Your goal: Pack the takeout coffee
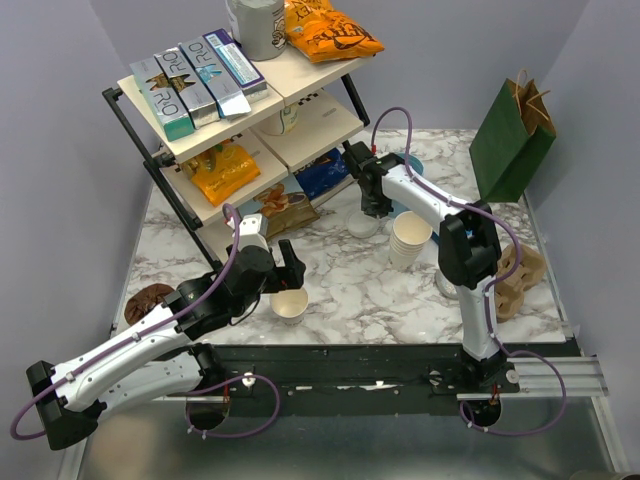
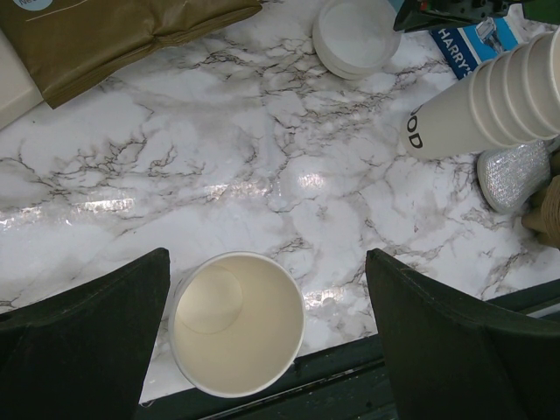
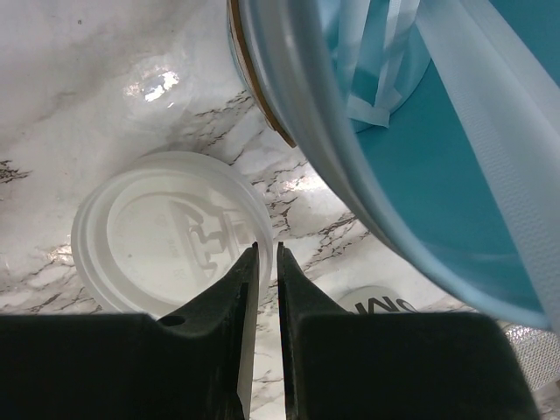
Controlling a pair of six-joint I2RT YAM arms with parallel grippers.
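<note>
Blue cup blurred, cropped; cup stack cropped right.

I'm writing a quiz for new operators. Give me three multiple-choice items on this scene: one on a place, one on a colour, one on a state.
1. Where is the single cup?
A) in the bag
B) on the table
C) held aloft

2. What colour is the bag?
A) green
B) red
C) white

3. The single cup is:
A) lidded
B) open and upright
C) lying on its side

Answers:
1 B: the left wrist view shows it standing there.
2 A: it is dark green in the top view.
3 B: its round mouth faces up and its bare inside bottom is visible.
</note>
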